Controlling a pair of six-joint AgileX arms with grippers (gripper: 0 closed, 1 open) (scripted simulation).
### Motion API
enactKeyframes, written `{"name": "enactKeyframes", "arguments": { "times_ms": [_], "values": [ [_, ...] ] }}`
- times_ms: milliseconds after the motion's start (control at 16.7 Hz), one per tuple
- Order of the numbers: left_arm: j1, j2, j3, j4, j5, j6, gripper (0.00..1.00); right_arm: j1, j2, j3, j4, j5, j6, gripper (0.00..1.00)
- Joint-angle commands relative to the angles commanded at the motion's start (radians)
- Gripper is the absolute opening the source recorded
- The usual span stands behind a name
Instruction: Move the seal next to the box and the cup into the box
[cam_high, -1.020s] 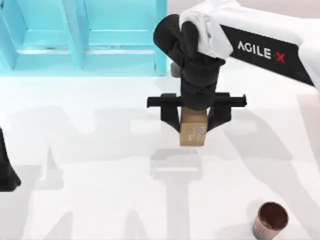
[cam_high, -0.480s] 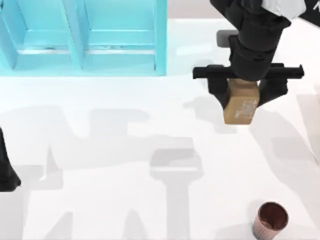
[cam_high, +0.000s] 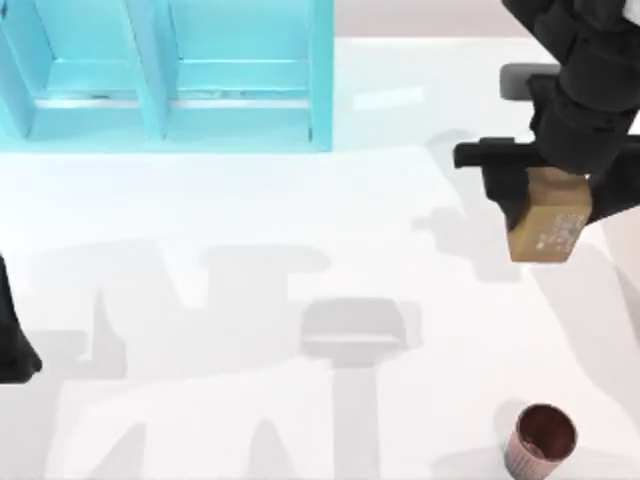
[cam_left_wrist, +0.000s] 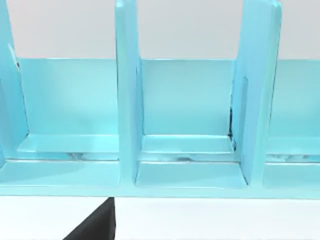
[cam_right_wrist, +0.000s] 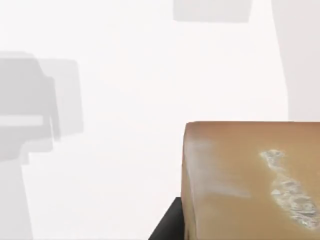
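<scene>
The tan-brown seal (cam_high: 547, 225) with white speckled marks hangs above the table at the right, held between the black fingers of my right gripper (cam_high: 552, 190), which is shut on it. It looms large in the right wrist view as a tan block (cam_right_wrist: 250, 180). The light-blue box (cam_high: 165, 75) with upright dividers stands at the back left; its compartments (cam_left_wrist: 187, 120) face the left wrist camera. The reddish-brown ribbed cup (cam_high: 540, 440) stands upright near the front right edge. My left arm (cam_high: 12, 340) stays parked at the left edge.
White tabletop (cam_high: 300, 400) with grey shadows of the arms. Open room lies between the box and the cup.
My right gripper has carried the seal to the right, away from the box, from the table's middle to its right side. The cup and left arm have not moved.
</scene>
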Motion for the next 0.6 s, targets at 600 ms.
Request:
{"name": "enactKeyframes", "arguments": {
  "times_ms": [600],
  "values": [
    [0.0, 0.0, 0.0, 0.0, 0.0, 0.0, 1.0, -0.153, -0.408, -0.454, 0.031, 0.001, -0.162, 0.0]
  ]
}}
